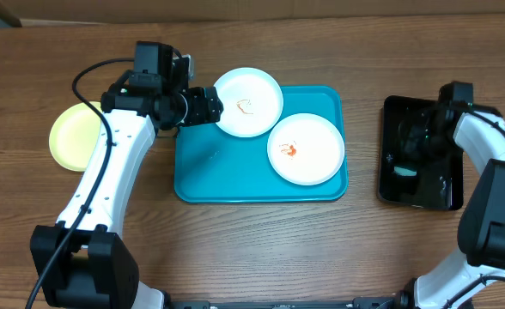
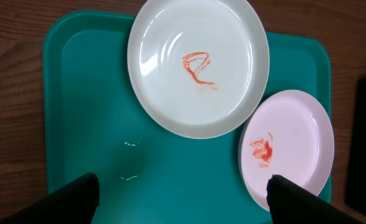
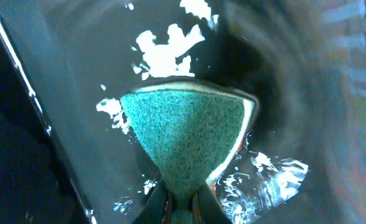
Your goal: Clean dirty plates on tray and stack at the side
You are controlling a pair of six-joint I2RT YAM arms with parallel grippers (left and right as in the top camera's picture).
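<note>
My left pincer (image 2: 183, 202) hangs spread wide over the blue tray (image 2: 83, 93), near two smeared white plates (image 2: 198, 65). My right pincer (image 3: 180, 208) is clenched on a green sponge (image 3: 189, 137) in the black tray (image 1: 390, 193).

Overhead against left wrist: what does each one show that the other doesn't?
Only overhead: the yellow-green plate on the table left of the turquoise tray, and the right arm. Only left wrist: the left gripper with its fingertips wide apart, plus the smears up close. Both: that tray and two white plates, each marked orange-red in the centre.
</note>
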